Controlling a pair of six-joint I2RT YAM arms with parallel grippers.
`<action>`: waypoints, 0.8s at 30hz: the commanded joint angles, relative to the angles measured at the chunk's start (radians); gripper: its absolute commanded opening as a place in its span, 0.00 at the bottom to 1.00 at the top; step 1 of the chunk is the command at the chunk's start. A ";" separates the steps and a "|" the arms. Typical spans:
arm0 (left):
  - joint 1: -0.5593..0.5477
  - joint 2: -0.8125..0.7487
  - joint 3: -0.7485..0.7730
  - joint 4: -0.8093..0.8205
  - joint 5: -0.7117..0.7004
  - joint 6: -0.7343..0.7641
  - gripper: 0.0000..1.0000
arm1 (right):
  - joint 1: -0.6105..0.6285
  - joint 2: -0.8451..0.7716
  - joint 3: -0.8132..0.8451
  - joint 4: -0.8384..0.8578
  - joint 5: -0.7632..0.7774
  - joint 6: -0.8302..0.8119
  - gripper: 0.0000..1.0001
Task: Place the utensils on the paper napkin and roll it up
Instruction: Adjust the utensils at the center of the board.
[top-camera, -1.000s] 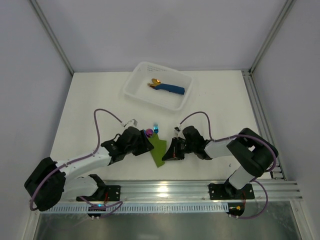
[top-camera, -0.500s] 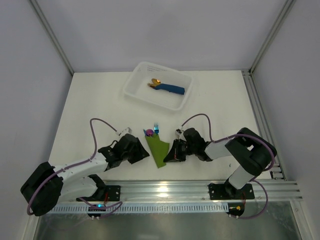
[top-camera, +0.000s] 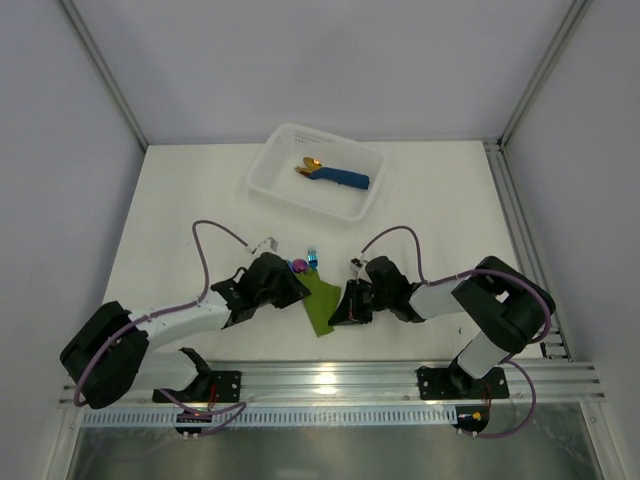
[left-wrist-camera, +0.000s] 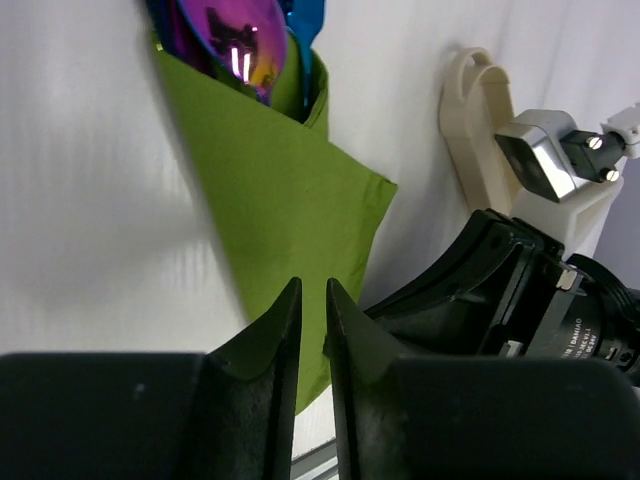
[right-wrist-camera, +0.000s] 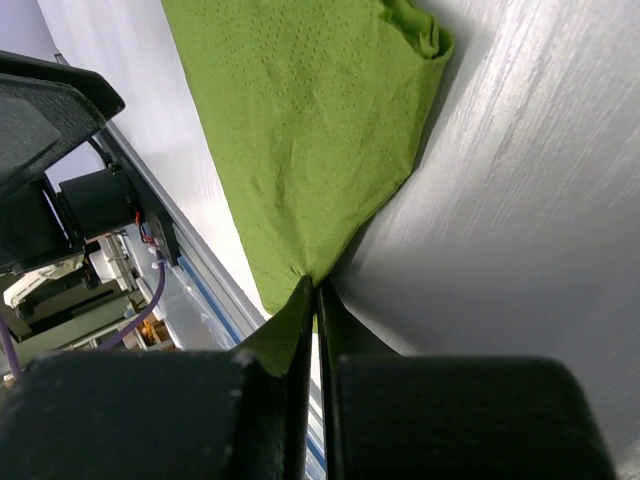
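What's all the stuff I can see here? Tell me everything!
paper napkin: one, green, folded around the utensils, middle of the table
utensils: three tips showing, shiny purple and blue, poking out of the napkin's far end
tray: one, white, far side of the table
rolled napkin: one, blue, inside the tray
gold cutlery: gold, sticking out of the blue roll; count unclear
table: one, white
left tool: one, black, at the napkin's left edge
right tool: one, black, pinching the napkin's corner
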 joint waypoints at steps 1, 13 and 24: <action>-0.002 0.055 0.034 0.169 0.044 0.028 0.16 | 0.008 0.000 -0.002 -0.082 0.091 -0.060 0.04; 0.000 0.256 -0.011 0.372 0.131 -0.049 0.00 | 0.023 -0.017 0.025 -0.147 0.126 -0.111 0.04; 0.000 0.223 -0.028 0.229 0.087 -0.058 0.00 | 0.036 -0.149 0.247 -0.535 0.336 -0.341 0.20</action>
